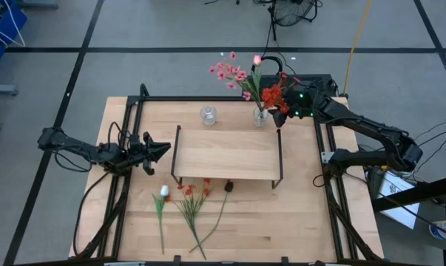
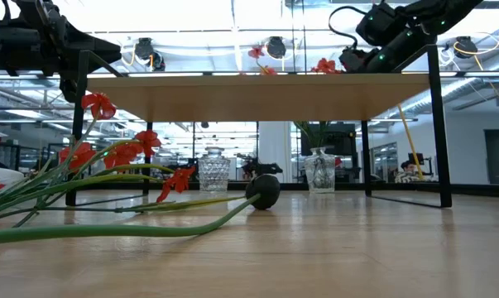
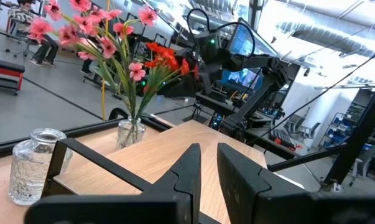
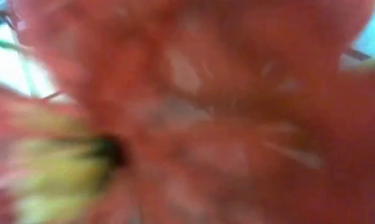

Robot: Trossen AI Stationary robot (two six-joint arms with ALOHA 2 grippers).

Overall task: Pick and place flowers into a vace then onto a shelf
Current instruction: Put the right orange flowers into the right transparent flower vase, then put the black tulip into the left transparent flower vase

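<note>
A clear glass vase [image 1: 260, 116] stands behind the shelf [image 1: 226, 154] at its far right corner. Stems stuck into its mouth carry pink blossoms [image 1: 226, 72], a pink bud [image 1: 257, 59] and red blossoms [image 1: 271, 96]. My right gripper [image 1: 284, 106] is up among the red blossoms; one blurred red blossom [image 4: 187, 112] fills its wrist view. More flowers lie flat on the table in front of the shelf: a white bud [image 1: 164, 191], red-blossomed stems [image 1: 193, 193] and a dark bud [image 1: 228, 186]. My left gripper [image 1: 163, 150] waits by the shelf's left end, slightly open and with nothing in it.
A second, empty glass vase [image 1: 208, 114] stands behind the shelf, left of the filled one. Black rails [image 1: 126, 148] run along the tabletop's left and right sides. The shelf's top board is bare, and light wood shows in front of the lying flowers.
</note>
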